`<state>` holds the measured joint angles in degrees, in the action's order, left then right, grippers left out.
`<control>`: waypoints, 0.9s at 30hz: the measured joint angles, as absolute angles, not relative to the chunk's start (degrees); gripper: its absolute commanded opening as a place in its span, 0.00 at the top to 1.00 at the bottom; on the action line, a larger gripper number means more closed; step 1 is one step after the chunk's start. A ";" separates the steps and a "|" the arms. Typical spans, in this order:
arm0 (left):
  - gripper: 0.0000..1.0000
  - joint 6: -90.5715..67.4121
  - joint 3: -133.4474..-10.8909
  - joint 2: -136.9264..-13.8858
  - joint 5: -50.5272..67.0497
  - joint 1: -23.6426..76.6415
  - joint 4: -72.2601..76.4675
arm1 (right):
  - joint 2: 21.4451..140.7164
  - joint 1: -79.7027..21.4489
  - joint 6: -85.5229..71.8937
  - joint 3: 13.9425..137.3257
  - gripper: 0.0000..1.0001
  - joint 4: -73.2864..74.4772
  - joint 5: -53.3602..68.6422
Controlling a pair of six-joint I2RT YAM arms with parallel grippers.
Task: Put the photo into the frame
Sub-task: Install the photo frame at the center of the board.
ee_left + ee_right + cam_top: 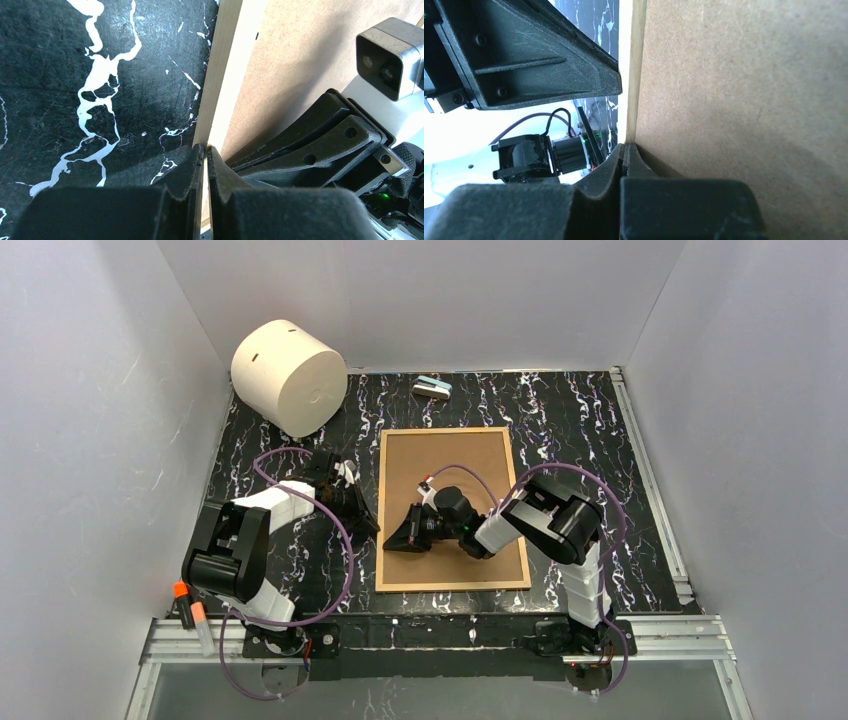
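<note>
My left gripper (205, 151) is clenched, its tips at the left wooden rail of the frame (450, 448); I can't tell whether they pinch it. My right gripper (624, 150) is clenched too, tips on the brown back beside that rail. Both elbows are folded, forearms reaching inward. The frame lies back-up on the table (600, 440).

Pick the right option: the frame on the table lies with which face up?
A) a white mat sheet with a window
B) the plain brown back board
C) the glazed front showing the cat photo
B: in the top view the frame shows only plain brown board inside its light wood rim, and both wrist views show that same brown surface.
</note>
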<state>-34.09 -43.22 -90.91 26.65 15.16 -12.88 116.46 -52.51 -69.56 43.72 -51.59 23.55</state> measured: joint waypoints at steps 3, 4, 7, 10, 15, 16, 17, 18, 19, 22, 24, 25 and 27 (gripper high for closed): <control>0.99 -34.09 -43.22 -90.91 26.65 15.14 -12.91 | 116.81 -52.40 -70.37 43.40 0.98 -52.88 23.88; 0.99 -34.09 -43.22 -90.91 26.68 15.14 -12.91 | 116.88 -52.40 -70.63 43.20 0.98 -53.43 23.86; 1.00 -34.09 -43.22 -90.91 26.68 15.14 -12.88 | 117.03 -52.36 -71.00 42.72 0.98 -54.70 23.79; 0.99 -34.09 -43.22 -90.91 26.68 15.14 -12.91 | 117.03 -52.36 -71.20 42.52 0.98 -55.48 23.73; 0.99 -34.09 -43.22 -90.94 26.68 15.11 -12.88 | 117.03 -52.36 -71.20 42.54 0.98 -55.75 23.75; 0.99 -34.09 -43.22 -90.94 26.70 15.11 -12.88 | 117.03 -52.36 -71.20 42.54 0.98 -55.77 23.75; 0.99 -34.09 -43.22 -90.94 26.70 15.11 -12.91 | 117.03 -52.36 -71.20 42.57 0.98 -55.77 23.75; 0.99 -34.09 -43.22 -90.94 26.70 15.11 -12.88 | 117.03 -52.36 -71.20 42.59 0.98 -55.77 23.75; 0.99 -34.09 -43.22 -90.94 26.72 15.11 -12.88 | 117.05 -52.36 -71.20 42.63 0.98 -55.77 23.75; 0.99 -34.06 -43.22 -90.94 26.72 15.11 -12.88 | 117.10 -52.36 -71.20 42.65 0.98 -55.77 23.75; 0.99 -34.09 -43.22 -90.94 26.72 15.11 -12.88 | 117.10 -52.36 -71.20 42.74 0.97 -55.61 23.77; 0.99 -34.09 -43.22 -90.94 26.74 15.11 -12.88 | 117.10 -52.36 -71.20 42.87 0.97 -55.37 23.86; 0.99 -34.09 -43.22 -90.94 26.74 15.11 -12.88 | 117.10 -52.29 -71.11 43.22 0.96 -54.65 24.08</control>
<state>-34.09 -43.22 -90.94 26.74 15.11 -12.88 117.10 -52.29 -71.11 43.22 -54.65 24.08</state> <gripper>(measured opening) 0.029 0.042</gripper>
